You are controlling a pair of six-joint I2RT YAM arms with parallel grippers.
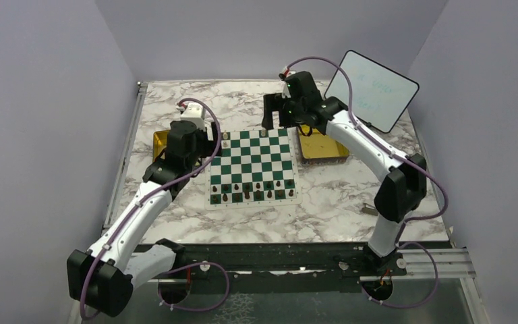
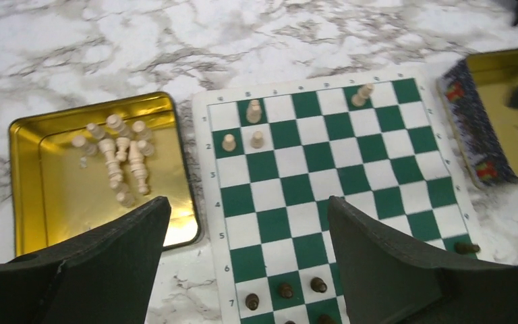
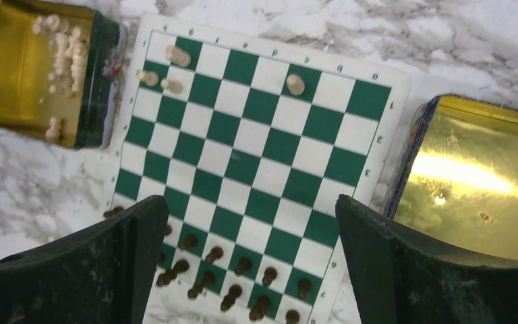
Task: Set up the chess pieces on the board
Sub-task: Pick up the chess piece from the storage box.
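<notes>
Over the left border of the board, the left gripper (image 2: 246, 206) hangs with its two dark fingers (image 2: 108, 270) spread wide and nothing between them. Under it lies the board (image 2: 324, 169), a green and white checked mat flat on the marble table (image 2: 243, 40). Just beside its left border sits a gold tray (image 2: 27, 202) with loose cream pieces (image 2: 125, 158) heaped in it, several lying on their sides. The standing cream pieces (image 2: 253, 110) number four: three are grouped in the far left corner of the board, on the two far rows. The fourth stands alone further right along the far row.

The right gripper (image 3: 247, 206) hovers above the far edge of the board. Its fingers are also wide apart and it carries nothing. The dark pieces (image 3: 229, 270) stand upright in the two near rows, closest to the arm bases. A second gold tray (image 3: 445, 104) touches or nearly touches the board's right border; which one cannot be told. Behind it, a whiteboard (image 1: 371, 91) leans in the table's far right corner.
</notes>
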